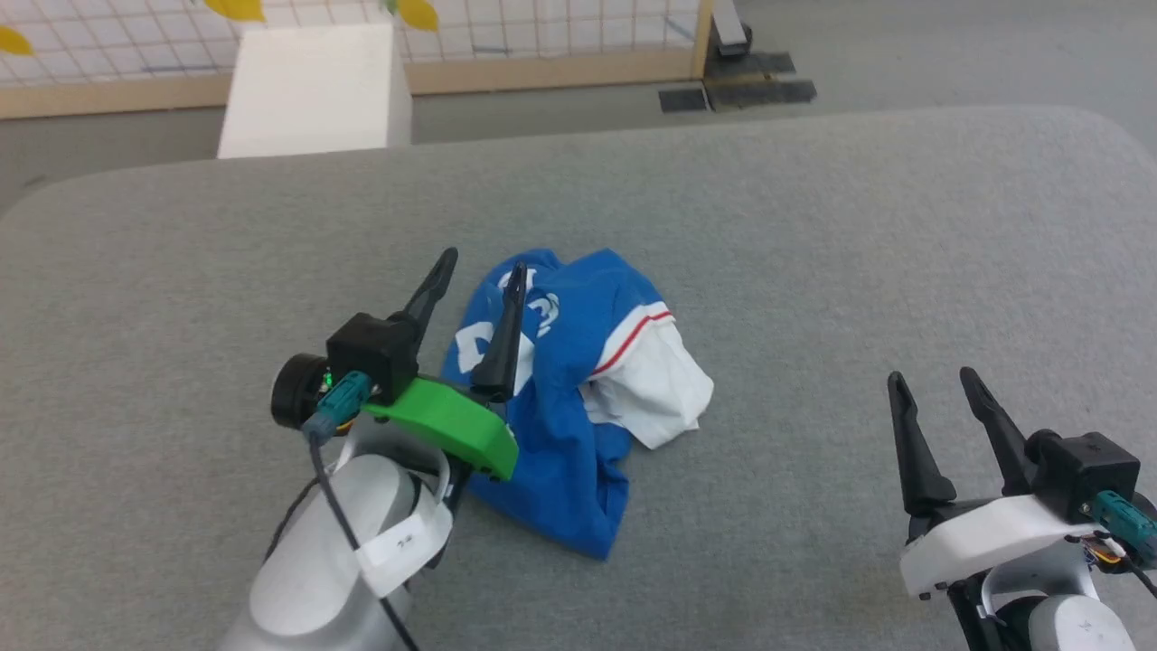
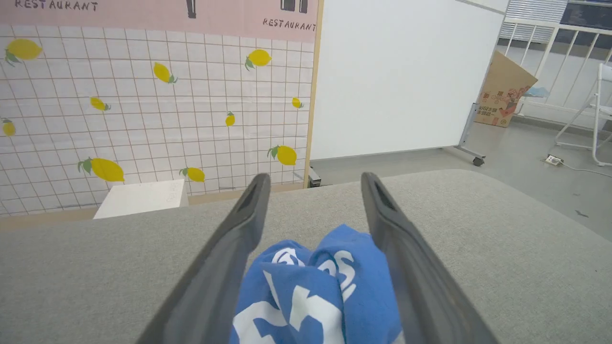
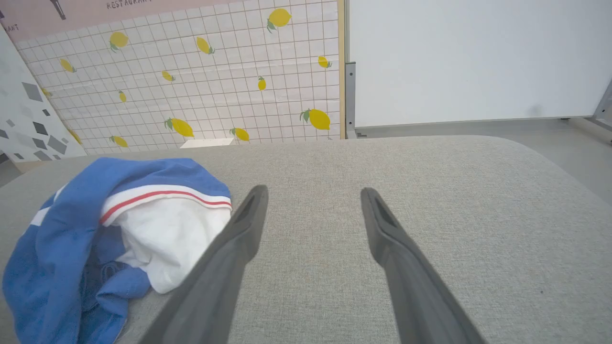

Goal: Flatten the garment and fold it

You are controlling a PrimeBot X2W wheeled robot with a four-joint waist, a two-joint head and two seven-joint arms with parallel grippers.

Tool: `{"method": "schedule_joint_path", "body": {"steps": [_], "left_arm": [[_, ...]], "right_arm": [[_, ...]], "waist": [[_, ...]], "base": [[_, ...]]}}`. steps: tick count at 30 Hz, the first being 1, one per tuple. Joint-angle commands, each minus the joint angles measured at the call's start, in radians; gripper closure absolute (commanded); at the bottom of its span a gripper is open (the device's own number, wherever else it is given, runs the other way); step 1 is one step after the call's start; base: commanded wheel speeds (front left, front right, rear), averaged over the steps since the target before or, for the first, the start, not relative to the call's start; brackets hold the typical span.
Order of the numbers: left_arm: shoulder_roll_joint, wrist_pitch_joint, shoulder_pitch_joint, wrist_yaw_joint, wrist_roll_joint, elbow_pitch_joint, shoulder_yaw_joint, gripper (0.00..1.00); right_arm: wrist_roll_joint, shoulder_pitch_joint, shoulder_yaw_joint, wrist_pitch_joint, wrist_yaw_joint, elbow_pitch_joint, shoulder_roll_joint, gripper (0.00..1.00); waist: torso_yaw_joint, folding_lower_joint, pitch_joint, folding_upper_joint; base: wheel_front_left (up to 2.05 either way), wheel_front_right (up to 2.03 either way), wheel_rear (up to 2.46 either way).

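The garment (image 1: 578,380), a bright blue jersey T-shirt, lies crumpled in a heap in the middle of the grey table (image 1: 813,235). A white sleeve with a thin red stripe sticks out on its right side. Parts of white print show on top (image 2: 311,296). My left gripper (image 1: 482,262) hovers open over the heap's left part, fingers pointing level well above the blue cloth (image 2: 306,286). My right gripper (image 1: 931,380) stands open at the lower right, apart from the shirt (image 3: 119,220), with bare table between its fingers.
A white box (image 1: 312,86) stands beyond the table's far edge at the back left. Behind it runs a tiled lemon-print panel (image 2: 143,105) with a wooden frame. Wide bare table surface lies to the right and left of the heap.
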Motion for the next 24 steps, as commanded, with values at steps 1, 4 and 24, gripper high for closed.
{"method": "schedule_joint_path", "body": {"steps": [1,4,24], "left_arm": [[0.013,-0.003,0.027,0.003,0.017,-0.019,0.011,0.00],[0.034,-0.003,0.045,0.010,0.035,-0.054,0.040,0.00],[0.174,0.024,0.337,0.082,-0.033,-0.113,0.161,0.00]], "right_arm": [[-0.004,0.004,-0.004,0.003,-0.002,-0.001,0.001,0.00],[-0.006,0.013,-0.011,0.009,-0.002,-0.005,0.001,0.00],[-0.012,0.091,0.025,0.046,-0.002,-0.051,0.001,0.00]], "waist": [[0.031,0.0000,-0.035,0.0119],[0.043,0.0000,-0.052,0.0119],[0.066,0.0000,-0.113,0.0119]], "base": [[0.00,0.00,0.00],[0.00,0.00,0.00],[0.00,0.00,0.00]]}}
